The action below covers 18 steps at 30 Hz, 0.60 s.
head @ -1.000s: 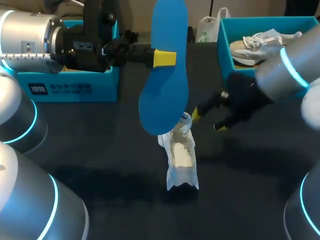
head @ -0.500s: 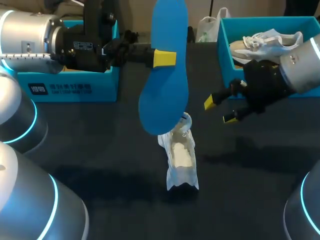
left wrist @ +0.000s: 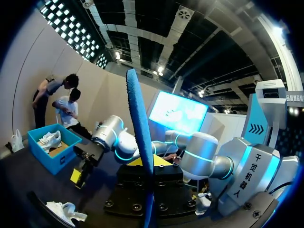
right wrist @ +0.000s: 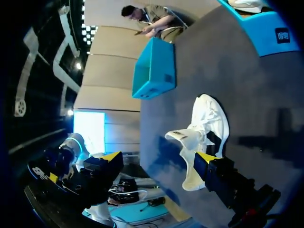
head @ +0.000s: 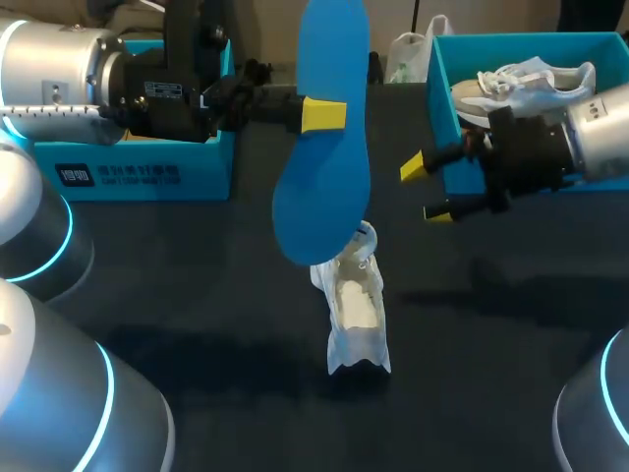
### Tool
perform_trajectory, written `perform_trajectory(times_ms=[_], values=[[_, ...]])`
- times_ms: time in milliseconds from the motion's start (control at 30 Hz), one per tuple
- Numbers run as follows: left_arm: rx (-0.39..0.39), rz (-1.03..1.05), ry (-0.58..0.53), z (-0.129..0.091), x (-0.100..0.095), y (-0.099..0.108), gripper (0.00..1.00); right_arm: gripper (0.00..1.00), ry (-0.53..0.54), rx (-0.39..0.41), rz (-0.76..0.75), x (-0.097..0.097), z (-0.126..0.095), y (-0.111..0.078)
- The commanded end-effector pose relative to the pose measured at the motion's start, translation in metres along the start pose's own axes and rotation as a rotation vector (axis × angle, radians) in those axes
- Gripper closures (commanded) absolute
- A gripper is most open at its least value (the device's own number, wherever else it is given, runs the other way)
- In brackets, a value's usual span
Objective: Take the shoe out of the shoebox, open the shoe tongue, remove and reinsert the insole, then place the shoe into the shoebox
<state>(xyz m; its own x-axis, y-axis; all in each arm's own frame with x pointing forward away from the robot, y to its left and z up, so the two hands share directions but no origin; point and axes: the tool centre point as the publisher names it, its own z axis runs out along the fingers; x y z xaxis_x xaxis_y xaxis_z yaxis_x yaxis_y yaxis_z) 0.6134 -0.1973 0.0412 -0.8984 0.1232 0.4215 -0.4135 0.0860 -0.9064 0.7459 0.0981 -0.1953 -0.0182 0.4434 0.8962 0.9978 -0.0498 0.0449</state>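
My left gripper is shut on a blue insole and holds it upright, high above the table. Seen from the left wrist, the insole stands edge-on between the fingers. Below its lower end a white shoe lies on the dark table with its tongue pulled open. My right gripper hangs open and empty to the right of the insole, just in front of the right blue shoebox. In the right wrist view the shoe lies ahead of the open right gripper.
The right shoebox holds a second white shoe. Another blue shoebox stands at the back left, behind my left arm. A white bag sits at the table's far edge. Dark tabletop surrounds the shoe.
My right gripper has drawn back from the shoe, rising and moving right toward the right shoebox, still open. The left arm, the insole and the shoe have stayed put.
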Motion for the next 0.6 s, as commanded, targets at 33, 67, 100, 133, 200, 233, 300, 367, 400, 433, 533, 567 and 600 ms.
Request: perform_trajectory(times_ms=[33, 67, 100, 133, 200, 233, 300, 367, 400, 433, 533, 567, 600], values=[[0.0, 0.0, 0.001, 0.002, -0.001, 0.0, 1.0, 0.0, 0.029, -0.006, 0.022, 0.004, 0.003, 0.002], [0.0, 0.0, 0.001, 0.002, -0.001, 0.0, 1.0, 0.0, 0.043, -0.006, 0.027, 0.005, 0.002, 0.002], [0.0, 0.0, 0.001, 0.002, -0.001, 0.0, 1.0, 0.0, 0.047, -0.007, 0.034, 0.007, 0.001, 0.003], [0.0, 0.0, 0.001, 0.002, -0.001, 0.0, 1.0, 0.0, 0.054, -0.007, 0.042, 0.009, 0.001, 0.004], [0.0, 0.0, 0.001, 0.002, -0.001, 0.0, 1.0, 0.0, 0.067, 0.005, 0.051, 0.013, -0.001, 0.006], [0.0, 0.0, 0.001, 0.002, -0.001, 0.0, 1.0, 0.0, 0.068, 0.011, 0.061, 0.014, -0.001, 0.006], [0.0, 0.0, 0.001, 0.002, -0.001, 0.0, 1.0, 0.0, 0.074, 0.023, 0.081, 0.015, -0.001, 0.008], [0.0, 0.0, 0.001, 0.002, -0.001, 0.0, 1.0, 0.0, 0.088, 0.03, 0.096, 0.017, -0.001, 0.009], [0.0, 0.0, 0.001, 0.002, -0.001, 0.0, 1.0, 0.0, 0.093, 0.029, 0.096, 0.017, -0.001, 0.01], [0.0, 0.0, 0.001, 0.002, -0.001, 0.0, 1.0, 0.0, 0.093, 0.029, 0.096, 0.017, -0.001, 0.01], [-0.011, 0.049, 0.025, 0.0, -0.011, -0.002, 1.0, 0.0, 0.093, 0.029, 0.096, 0.017, -0.001, 0.01], [-0.012, 0.123, 0.034, -0.001, -0.015, -0.004, 1.0, 0.0, 0.093, 0.029, 0.096, 0.017, -0.001, 0.01], [-0.024, 0.183, 0.044, -0.002, -0.02, -0.006, 1.0, 0.0, 0.093, 0.029, 0.096, 0.017, -0.001, 0.01]])
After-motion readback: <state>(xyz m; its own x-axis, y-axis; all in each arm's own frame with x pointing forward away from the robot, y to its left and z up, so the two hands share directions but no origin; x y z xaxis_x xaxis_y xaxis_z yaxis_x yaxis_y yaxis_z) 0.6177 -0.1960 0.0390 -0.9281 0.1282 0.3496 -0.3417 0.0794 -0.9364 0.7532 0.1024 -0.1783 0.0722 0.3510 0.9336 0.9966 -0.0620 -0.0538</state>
